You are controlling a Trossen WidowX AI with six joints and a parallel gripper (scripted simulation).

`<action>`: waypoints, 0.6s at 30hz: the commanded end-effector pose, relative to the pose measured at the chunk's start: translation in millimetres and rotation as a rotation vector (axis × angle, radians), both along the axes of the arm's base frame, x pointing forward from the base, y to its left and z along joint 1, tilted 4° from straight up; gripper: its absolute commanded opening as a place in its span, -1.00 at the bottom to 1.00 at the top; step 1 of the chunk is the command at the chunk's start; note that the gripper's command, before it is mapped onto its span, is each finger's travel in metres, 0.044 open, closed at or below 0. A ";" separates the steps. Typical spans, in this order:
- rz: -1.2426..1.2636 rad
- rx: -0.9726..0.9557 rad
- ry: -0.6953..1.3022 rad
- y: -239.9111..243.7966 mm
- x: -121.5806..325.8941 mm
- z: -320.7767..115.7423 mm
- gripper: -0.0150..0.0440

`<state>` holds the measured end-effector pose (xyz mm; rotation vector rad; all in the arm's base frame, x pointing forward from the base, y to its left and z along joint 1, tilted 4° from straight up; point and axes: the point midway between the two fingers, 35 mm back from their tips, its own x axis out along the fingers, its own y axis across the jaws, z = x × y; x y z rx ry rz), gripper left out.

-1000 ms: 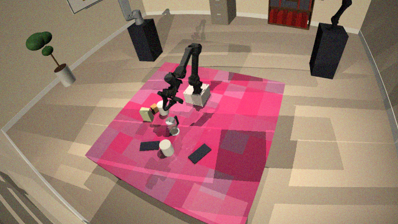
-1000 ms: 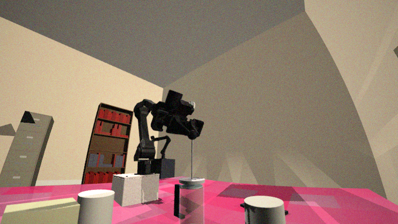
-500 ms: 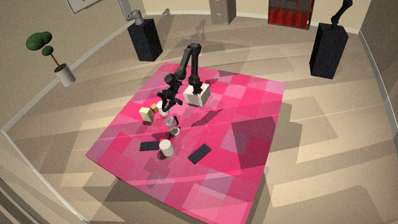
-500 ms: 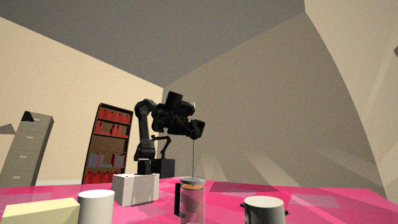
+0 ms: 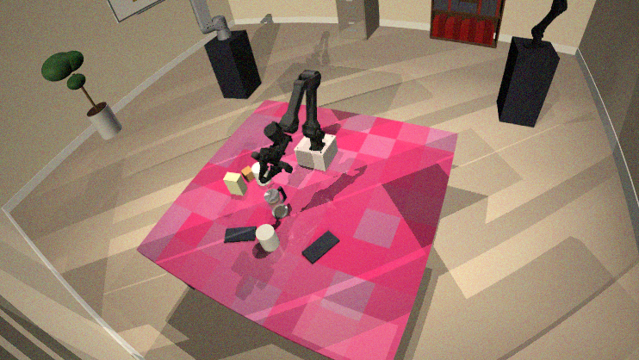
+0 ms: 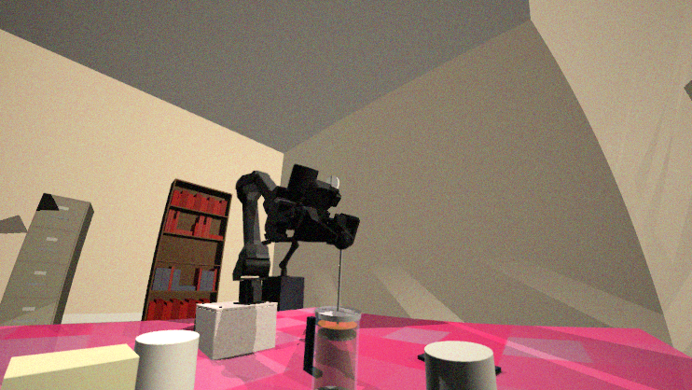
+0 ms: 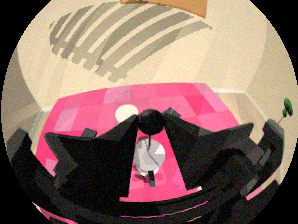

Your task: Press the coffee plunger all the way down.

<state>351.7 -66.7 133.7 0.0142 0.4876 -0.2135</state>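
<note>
The gripper [image 6: 341,238] is clamped on the knob [image 7: 150,121] at the top of the plunger rod [image 6: 339,280], directly above the glass coffee press [image 6: 336,349], which stands upright on the pink table [image 5: 380,188] toward its left edge, roughly midway along it. The rod appears almost fully raised, so nearly the whole stroke remains. Any sideways component in the descent could lever the tall, narrow press over or slide it toward the nearby white cylinder [image 5: 267,237].

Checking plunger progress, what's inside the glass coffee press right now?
An orange-brown disc sits high inside the glass press, just below its rim. The knob is covered by the pincer.
</note>
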 end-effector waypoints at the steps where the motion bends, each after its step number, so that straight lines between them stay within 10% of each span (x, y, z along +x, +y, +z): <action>1: 0.004 0.009 0.068 1.0 -6.6 -29.7 -0.09; 18: 0.004 0.009 0.068 -1.5 -2.7 -57.7 -0.09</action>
